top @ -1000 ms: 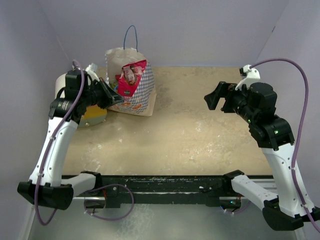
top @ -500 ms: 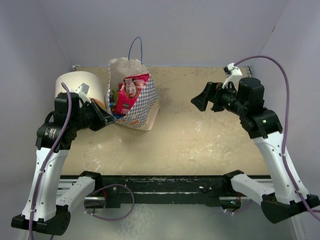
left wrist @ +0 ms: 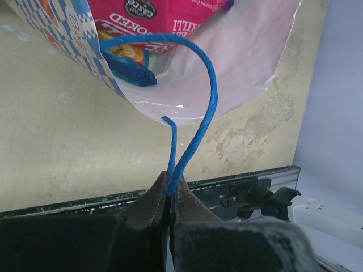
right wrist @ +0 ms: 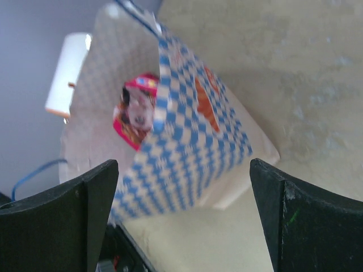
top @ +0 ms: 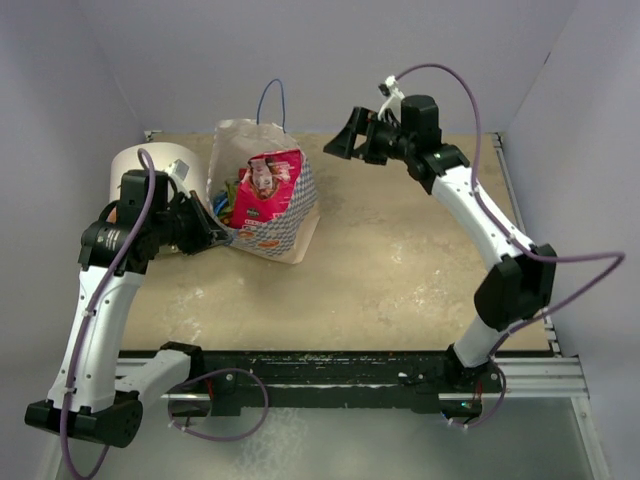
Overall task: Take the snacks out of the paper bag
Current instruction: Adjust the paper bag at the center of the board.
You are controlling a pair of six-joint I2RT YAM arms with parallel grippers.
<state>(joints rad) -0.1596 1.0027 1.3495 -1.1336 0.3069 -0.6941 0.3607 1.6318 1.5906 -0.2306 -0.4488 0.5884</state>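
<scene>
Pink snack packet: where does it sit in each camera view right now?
Top external: pink packet, upper left, sticking out of the paper bag.
Left wrist: packet at top centre, inside the bag.
Right wrist: packet left of centre, inside the bag.
Shared landmark: the bag's blue checkered wall.

Matt checkered paper bag, glossy pink packet, rough mottled tabletop

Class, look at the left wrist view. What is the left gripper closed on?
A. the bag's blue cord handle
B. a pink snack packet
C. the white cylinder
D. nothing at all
A: the left gripper is pinched shut on the blue cord handle, which loops from the fingers to the open mouth of the paper bag.
</scene>
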